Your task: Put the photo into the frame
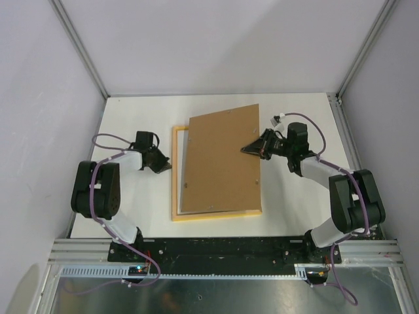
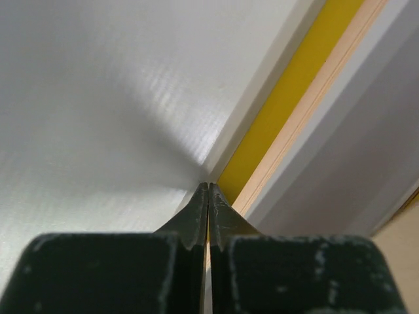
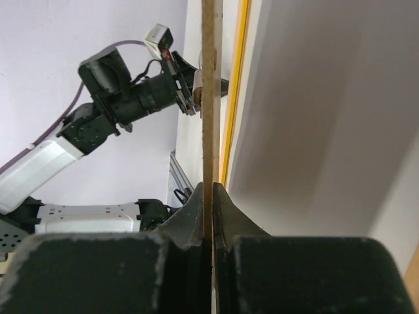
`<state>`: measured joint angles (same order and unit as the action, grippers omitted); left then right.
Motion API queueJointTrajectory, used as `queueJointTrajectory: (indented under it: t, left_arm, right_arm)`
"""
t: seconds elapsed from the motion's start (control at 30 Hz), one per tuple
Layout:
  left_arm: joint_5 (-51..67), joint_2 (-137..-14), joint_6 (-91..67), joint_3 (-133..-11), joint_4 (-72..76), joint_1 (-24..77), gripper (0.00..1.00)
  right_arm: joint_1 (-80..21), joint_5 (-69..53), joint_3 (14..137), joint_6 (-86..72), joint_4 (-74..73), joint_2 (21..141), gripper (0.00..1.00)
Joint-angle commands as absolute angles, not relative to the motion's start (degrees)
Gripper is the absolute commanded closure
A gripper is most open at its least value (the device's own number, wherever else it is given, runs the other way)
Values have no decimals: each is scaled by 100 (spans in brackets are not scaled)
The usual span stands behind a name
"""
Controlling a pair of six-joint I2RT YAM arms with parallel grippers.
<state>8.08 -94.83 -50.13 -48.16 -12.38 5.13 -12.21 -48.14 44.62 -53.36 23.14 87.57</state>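
The frame (image 1: 216, 212) lies flat on the white table, yellow edge outward and pale wood side up. A pale grey sheet (image 1: 184, 167) fills its opening; no printed picture shows, so I cannot tell if it is the photo. My right gripper (image 1: 245, 149) is shut on the right edge of the brown backing board (image 1: 222, 160) and holds it tilted over the frame. In the right wrist view the board (image 3: 209, 98) runs edge-on between my gripper's (image 3: 209, 186) fingers. My left gripper (image 1: 167, 161) is shut, its tips (image 2: 208, 186) at the frame's left yellow edge (image 2: 288, 98).
The white table (image 1: 131, 118) is walled in by grey panels at the back and sides. A metal rail (image 1: 222, 248) with the arm bases runs along the near edge. The left arm (image 3: 131, 98) shows beyond the board in the right wrist view.
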Motion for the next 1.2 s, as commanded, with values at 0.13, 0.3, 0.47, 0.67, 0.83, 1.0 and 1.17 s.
queueJointTrajectory:
  t: [0.13, 0.3, 0.47, 0.67, 0.83, 1.0, 1.17]
  left_arm:
    - [1156, -9515, -4796, -5077, -1072, 702, 100]
    - [1204, -9542, -4672, -5148, -1079, 708, 100]
    - [1244, -9587, -4606, -5166, -1080, 704, 100]
    - [1269, -9648, -4559, -5189, -1073, 703, 100]
    - [1281, -9714, -4553, -5224, -1077, 703, 100]
    - [1303, -9725, -4540, -5248, -1075, 703, 100]
    - [1318, -9746, -4539, -5250, -1072, 707, 100]
  right_arm:
    - [-1450, -4812, 4557, -5207, 2743, 9156, 100]
    - [-1532, -4819, 4565, -5353, 3042, 9422, 100]
    - [-1605, -4838, 4567, -5406, 3203, 9634, 100]
    - [-1623, -4946, 4589, -5484, 3364, 9896, 100]
    - [-1626, -4969, 4652, -5495, 3358, 10024, 100]
    - [-1644, -5002, 4702, -5508, 3371, 10173, 100]
    - [-1676, -5014, 4762, -5530, 3414, 10347, 100]
